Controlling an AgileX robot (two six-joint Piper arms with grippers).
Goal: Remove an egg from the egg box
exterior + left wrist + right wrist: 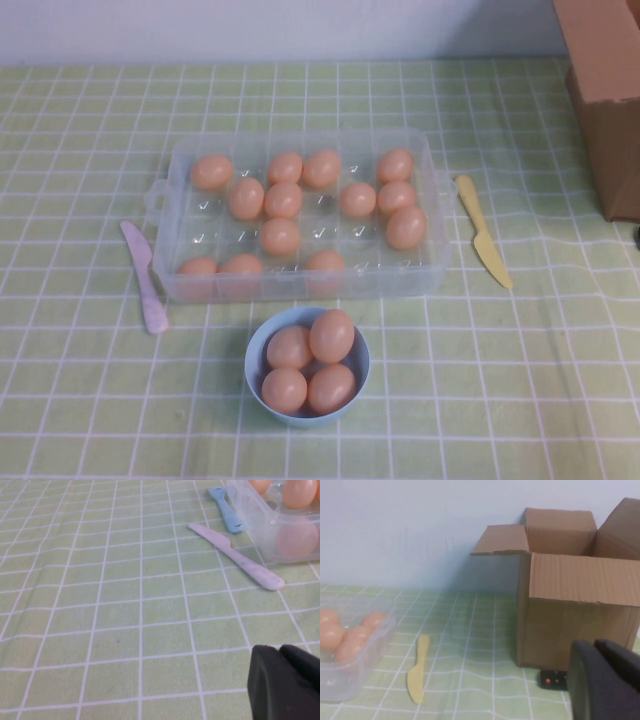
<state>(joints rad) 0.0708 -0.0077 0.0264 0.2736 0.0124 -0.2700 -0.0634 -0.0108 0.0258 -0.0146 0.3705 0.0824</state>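
Observation:
The clear plastic egg box [432, 190] stands mid-table and holds several peach-orange eggs, such as the egg [283, 199] near its middle. Neither gripper shows in the high view. In the left wrist view my left gripper [281, 653] is shut and empty, low over the cloth, well short of the egg box's corner [257, 527] and its eggs [299, 492]. In the right wrist view my right gripper [594, 648] is shut and empty, with the egg box [350, 677] and its eggs [354, 642] far off to the side.
A light-blue bowl [251, 365] of eggs sits in front of the egg box. A pink knife [145, 277] lies to its left and a yellow knife [483, 232] to its right. A brown cardboard box [610, 100] stands at the back right, with a small black device [552, 680] beside it. A blue utensil [226, 511] lies by the pink knife.

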